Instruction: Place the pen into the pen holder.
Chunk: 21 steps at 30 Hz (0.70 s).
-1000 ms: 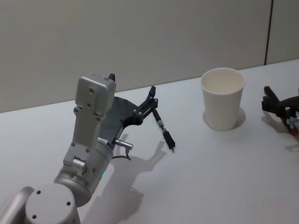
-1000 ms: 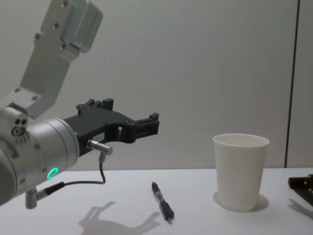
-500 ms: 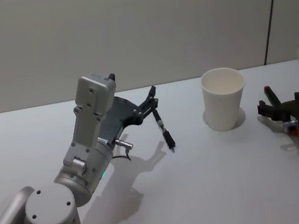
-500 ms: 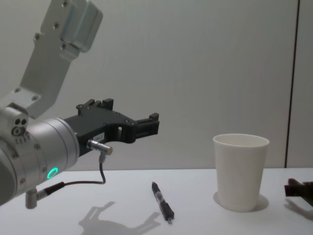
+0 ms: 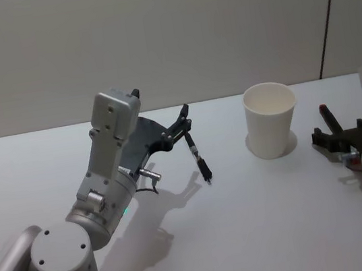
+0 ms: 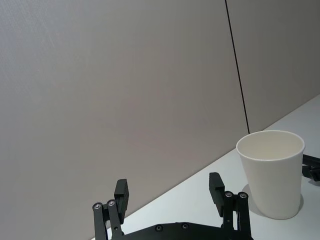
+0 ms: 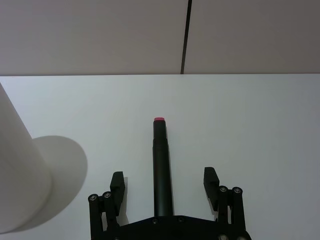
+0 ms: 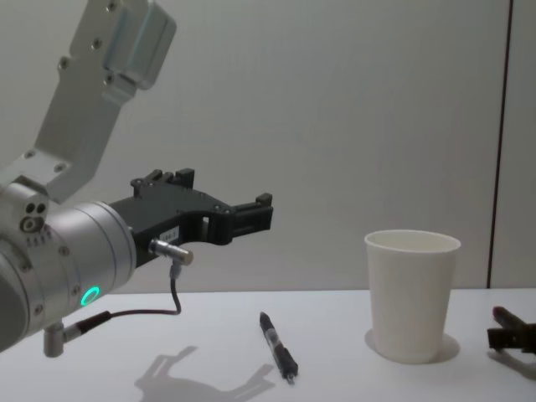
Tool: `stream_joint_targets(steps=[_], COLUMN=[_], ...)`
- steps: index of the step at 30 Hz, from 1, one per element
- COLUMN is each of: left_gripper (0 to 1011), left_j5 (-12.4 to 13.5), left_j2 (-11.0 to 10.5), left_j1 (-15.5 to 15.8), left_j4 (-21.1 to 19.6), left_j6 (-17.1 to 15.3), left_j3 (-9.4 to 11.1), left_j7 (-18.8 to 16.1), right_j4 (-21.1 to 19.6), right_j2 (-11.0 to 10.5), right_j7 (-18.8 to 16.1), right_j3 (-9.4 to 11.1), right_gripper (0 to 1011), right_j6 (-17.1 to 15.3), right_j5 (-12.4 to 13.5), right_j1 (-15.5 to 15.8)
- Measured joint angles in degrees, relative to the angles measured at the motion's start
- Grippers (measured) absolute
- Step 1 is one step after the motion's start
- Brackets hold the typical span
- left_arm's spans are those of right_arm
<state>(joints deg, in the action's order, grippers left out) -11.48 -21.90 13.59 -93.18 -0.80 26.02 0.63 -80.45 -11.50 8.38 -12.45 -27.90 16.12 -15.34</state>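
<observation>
Now | right end effector spread wide astride red-tipped pen, not touching | left end effector wide, empty

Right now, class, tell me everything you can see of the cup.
The cup is plain white paper with a rolled rim, tapering toward its base. It stands upright, mouth open, on the white table, right of the middle, and what shows of its inside looks empty. Only the table touches it: a black pen lies apart on its left, and the right gripper sits apart on its right.
</observation>
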Motion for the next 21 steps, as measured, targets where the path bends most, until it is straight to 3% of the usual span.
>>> stream_joint_targets(steps=[8, 16, 21], left_gripper=[1001, 1001, 1001], left_j5=[0.0, 0.0, 0.0], left_j2=[0.0, 0.0, 0.0], left_j1=[0.0, 0.0, 0.0], left_j4=[0.0, 0.0, 0.0], left_j6=[0.0, 0.0, 0.0], left_j3=[0.0, 0.0, 0.0], left_j7=[0.0, 0.0, 0.0], right_j4=[0.4, 0.6, 0.6], right_j2=[0.3, 0.4, 0.4], right_j7=[0.0, -0.2, -0.2], right_j3=[-0.1, -0.1, -0.1], right_gripper=[984, 779, 720], right_j6=[0.3, 0.4, 0.4], right_j5=[-0.3, -0.3, -0.4], right_j1=[0.0, 0.0, 0.0])
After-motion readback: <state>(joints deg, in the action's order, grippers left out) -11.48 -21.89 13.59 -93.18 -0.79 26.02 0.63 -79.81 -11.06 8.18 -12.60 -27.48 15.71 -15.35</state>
